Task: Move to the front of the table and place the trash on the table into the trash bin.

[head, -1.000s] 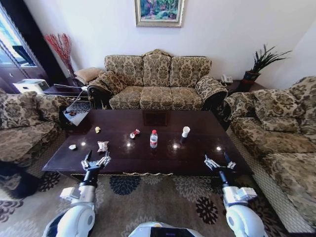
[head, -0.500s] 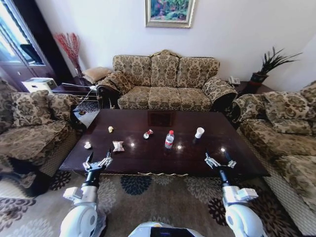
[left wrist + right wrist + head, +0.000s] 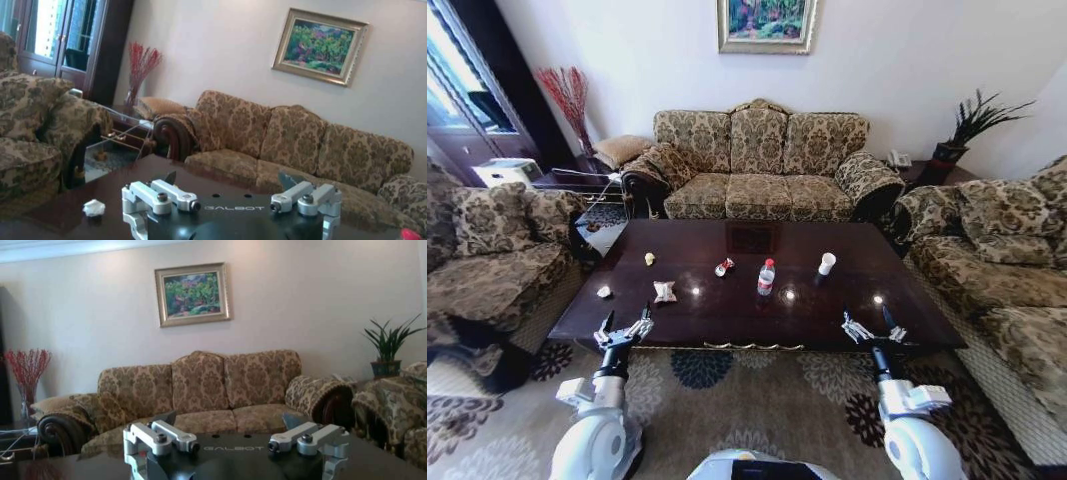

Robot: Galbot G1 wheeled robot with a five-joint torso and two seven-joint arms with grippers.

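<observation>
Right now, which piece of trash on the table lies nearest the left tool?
The white crumpled wrapper, lying just beyond the left tool. The small white scrap sits farther out toward the table's left edge.

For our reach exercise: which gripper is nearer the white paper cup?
Right. The right gripper sits just past the table edge below the white paper cup; the left gripper is across the table.

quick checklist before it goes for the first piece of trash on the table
1. Robot at the table front edge: ok.
2. Left gripper open and empty: ok.
3. Right gripper open and empty: ok.
4. Trash in view: snack wrapper, white scrap, bottle upright, paper cup upright: ok.
5. Trash bin located: cannot tell.
6. Wrapper nearest the left gripper, nothing between them: ok.
</observation>
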